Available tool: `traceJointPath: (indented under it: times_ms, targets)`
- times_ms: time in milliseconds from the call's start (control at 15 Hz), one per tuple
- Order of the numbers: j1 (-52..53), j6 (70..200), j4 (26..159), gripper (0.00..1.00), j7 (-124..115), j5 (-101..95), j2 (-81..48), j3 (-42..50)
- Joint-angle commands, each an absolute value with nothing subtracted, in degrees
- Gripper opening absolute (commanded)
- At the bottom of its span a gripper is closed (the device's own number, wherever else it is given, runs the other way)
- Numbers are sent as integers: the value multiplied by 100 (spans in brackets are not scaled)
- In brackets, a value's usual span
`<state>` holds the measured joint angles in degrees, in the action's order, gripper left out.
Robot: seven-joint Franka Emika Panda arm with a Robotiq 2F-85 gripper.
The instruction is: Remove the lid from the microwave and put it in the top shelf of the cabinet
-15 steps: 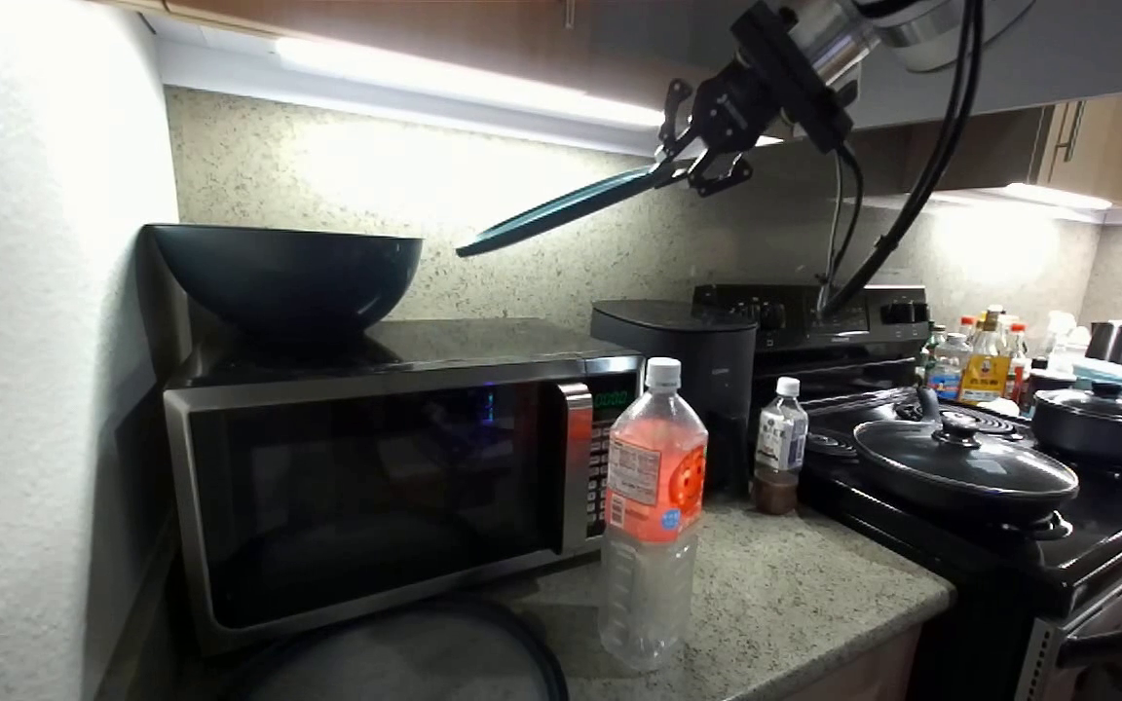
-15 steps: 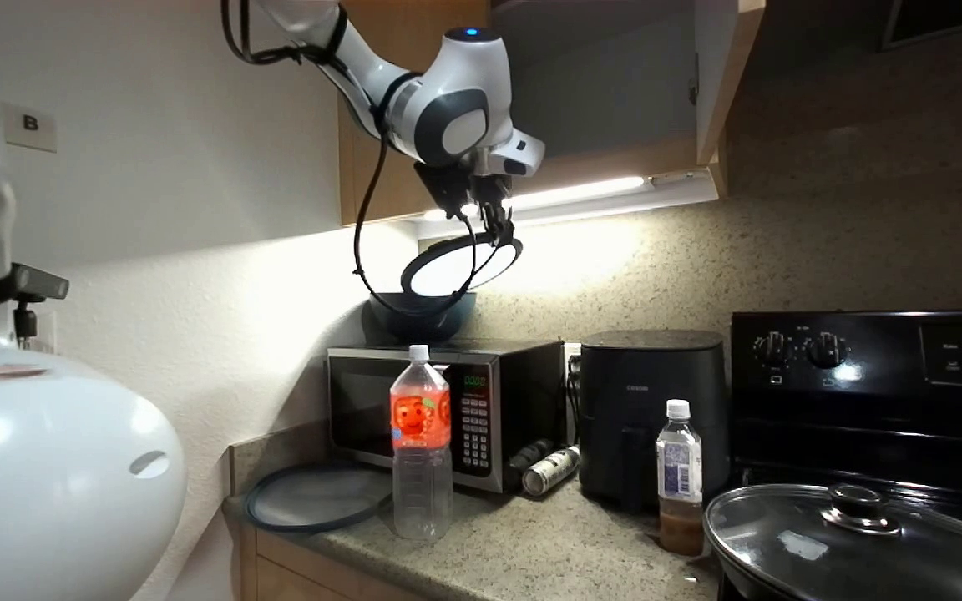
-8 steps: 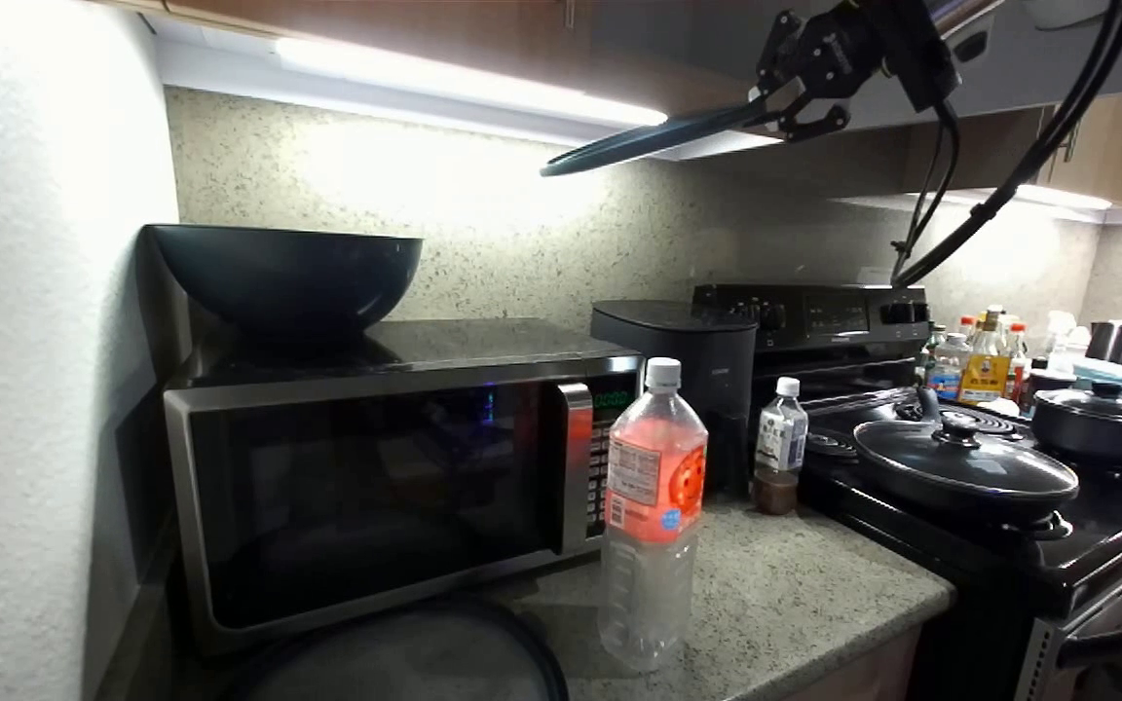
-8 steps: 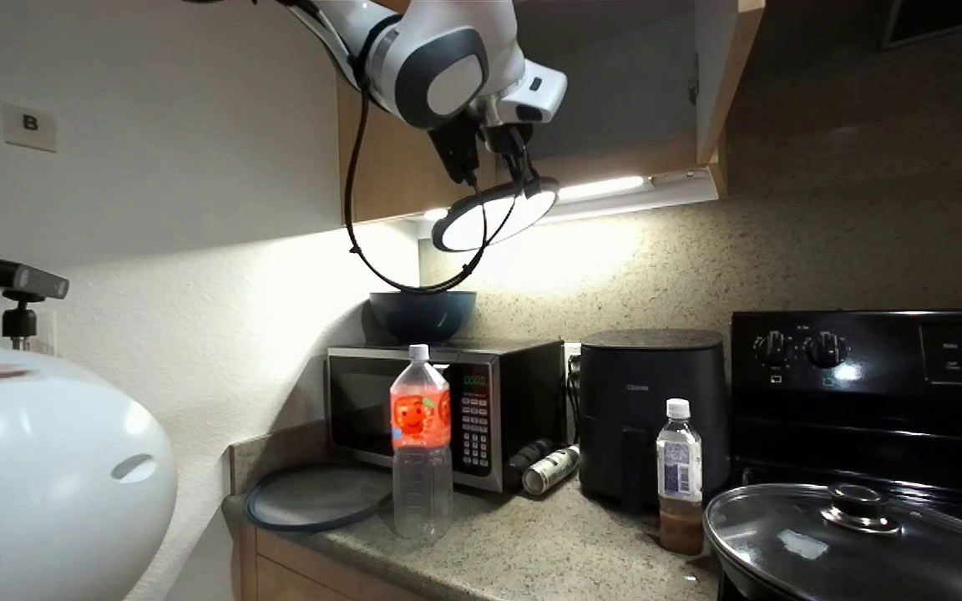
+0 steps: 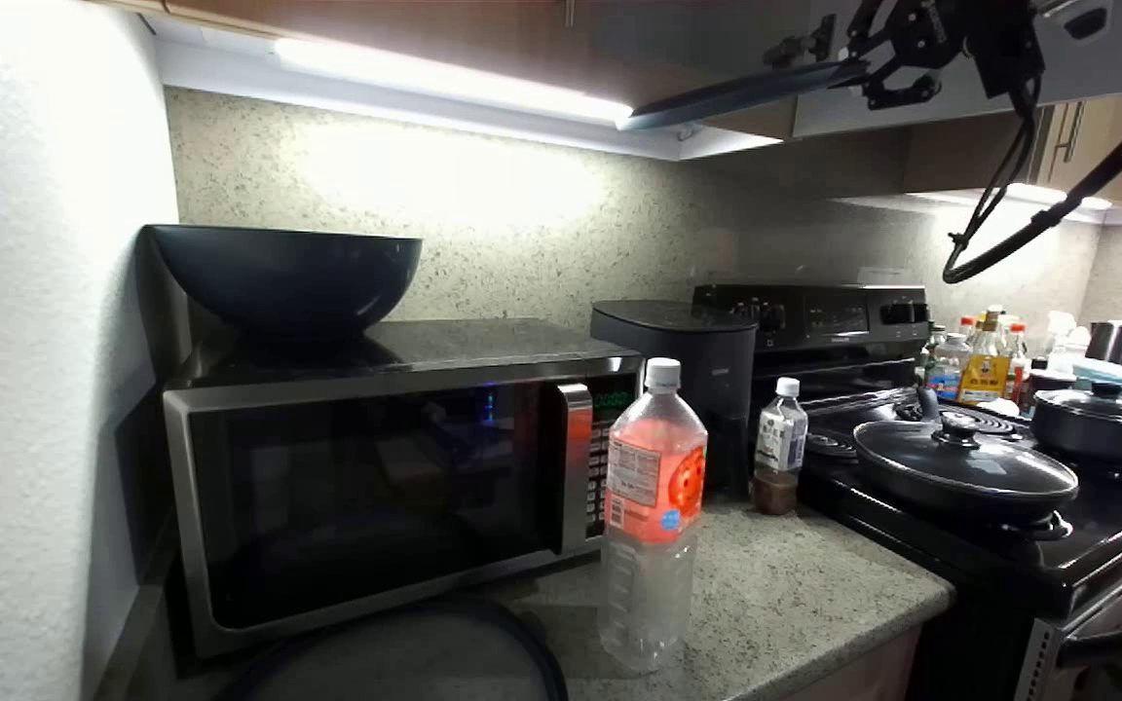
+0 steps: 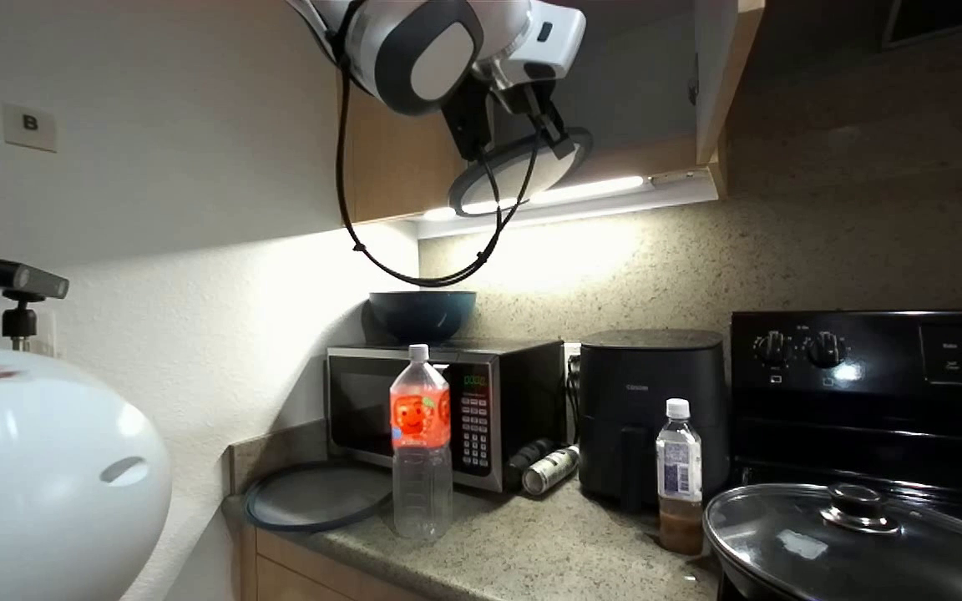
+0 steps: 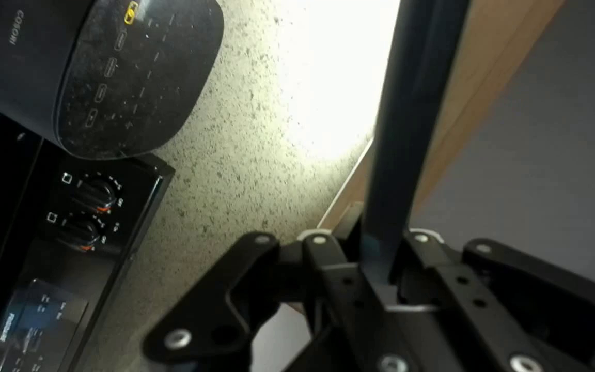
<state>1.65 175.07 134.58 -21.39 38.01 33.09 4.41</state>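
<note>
1. The end effector [image 7: 372,248] is clamped on the rim of the round lid [image 5: 741,94]; in the wrist view the lid shows edge-on, with fingers [image 7: 328,256] on both its faces.
2. The lid hangs in the air, well apart from the countertop microwave [image 5: 386,487], on which a dark blue bowl [image 5: 288,273] sits.
3. In both exterior views the lid overlaps the lower part of the wall cabinet [image 6: 402,159] and the light strip [image 6: 594,189]. It is tilted, held side higher; whether its free edge touches the cabinet, I cannot tell.
4. Removal looks done; the step in hand seems to be the carry to the cabinet, with placing not yet begun.
5. The cabinet door [image 6: 727,79] stands open, but no view shows the top shelf.
6. The next move probably calls for more lift, so the low edge clears the bottom board [image 6: 652,154], then levelling, reaching inside past the door, and releasing only once the shelf bears the lid.
</note>
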Motion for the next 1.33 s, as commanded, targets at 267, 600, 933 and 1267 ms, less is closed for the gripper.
traceJointPath:
  times_ms: [267,600,933,1267]
  targets:
    - [67,18460,13971,7,-2659,3967,4289,268]
    - [431,18435,13176,7,-2877,3939,3551,179]
    - [547,17762,12082,8,-2981,3881,2679,-26]
    - [331,17922,12247,7,-2857,3865,2815,46]
